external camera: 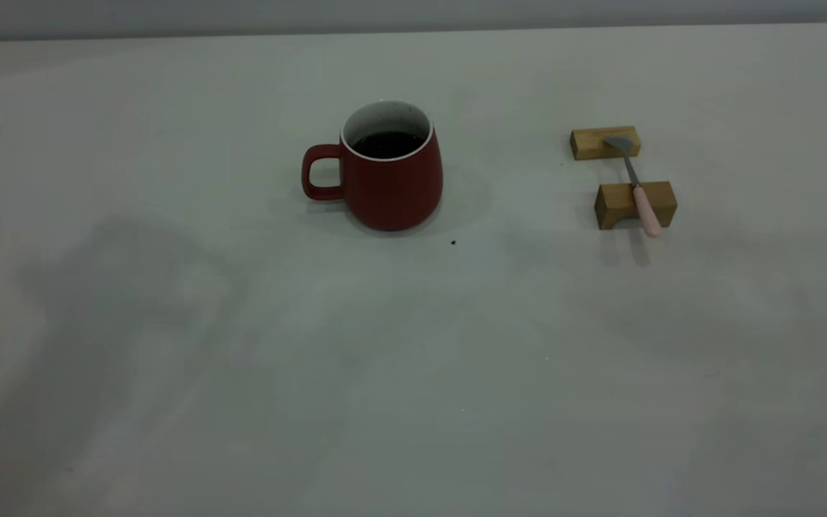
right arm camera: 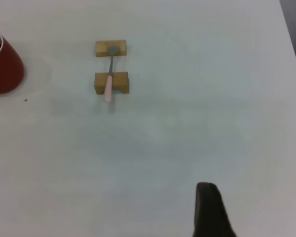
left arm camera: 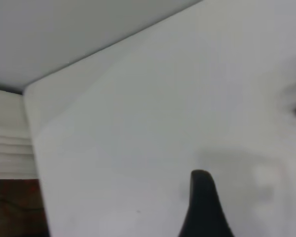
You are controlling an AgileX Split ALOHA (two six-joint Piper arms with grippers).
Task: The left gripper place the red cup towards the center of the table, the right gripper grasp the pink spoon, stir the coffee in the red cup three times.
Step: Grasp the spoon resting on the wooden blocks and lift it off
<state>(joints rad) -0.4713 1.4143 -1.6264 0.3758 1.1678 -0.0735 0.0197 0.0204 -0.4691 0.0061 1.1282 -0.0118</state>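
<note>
The red cup (external camera: 392, 172) stands upright near the middle of the table (external camera: 413, 359), its handle pointing to the exterior view's left. Dark coffee (external camera: 388, 143) fills its lower part. To its right the pink spoon (external camera: 639, 190) lies across two wooden blocks, bowl on the far one, pink handle overhanging the near one. Neither gripper shows in the exterior view. My right gripper (right arm camera: 209, 207) is well back from the pink spoon (right arm camera: 108, 79) and the red cup (right arm camera: 2, 64), holding nothing. My left gripper (left arm camera: 202, 202) hangs over bare table, nothing in it.
The far wooden block (external camera: 604, 142) and the near wooden block (external camera: 614, 205) carry the spoon. A tiny dark speck (external camera: 453, 243) lies in front of the cup. The left wrist view shows a table corner (left arm camera: 25, 93) with a drop beyond it.
</note>
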